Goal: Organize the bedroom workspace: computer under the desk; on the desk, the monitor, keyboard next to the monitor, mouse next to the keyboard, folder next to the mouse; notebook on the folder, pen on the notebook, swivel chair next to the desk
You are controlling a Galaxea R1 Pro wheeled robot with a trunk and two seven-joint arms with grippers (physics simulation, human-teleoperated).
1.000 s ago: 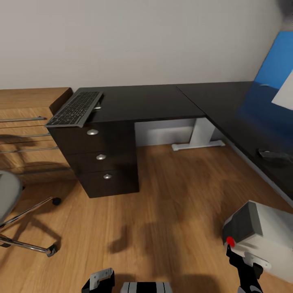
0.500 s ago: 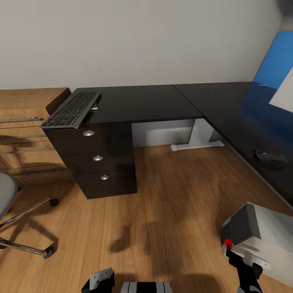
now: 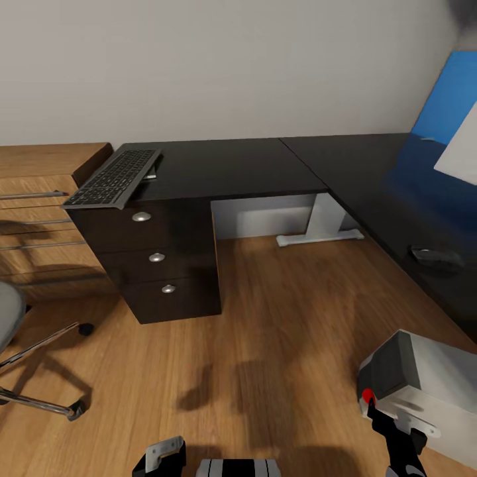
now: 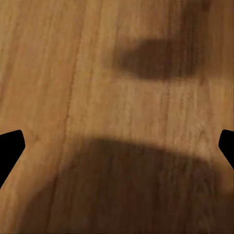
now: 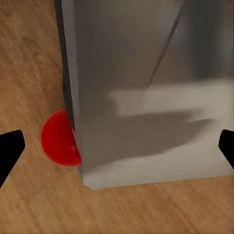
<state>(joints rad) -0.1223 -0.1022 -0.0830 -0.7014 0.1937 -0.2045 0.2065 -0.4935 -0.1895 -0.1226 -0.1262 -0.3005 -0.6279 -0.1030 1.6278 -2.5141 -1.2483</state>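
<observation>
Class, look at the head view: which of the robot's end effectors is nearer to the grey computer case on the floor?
Right. The right end effector sits just by the computer case, while the left end effector is well off to its side.

Light is even, soft and fairly bright, with no glare. Soft dark shadows blotch the floor (image 3: 278, 318) near the head view's bottom edge, and the chair (image 3: 13, 344) legs cast thin ones. Straight desk (image 3: 265, 165) edges lean outward toward the frame's corners. Both wrist views are soft and blurred, the left one half covered by broad shadow on the wood.
</observation>
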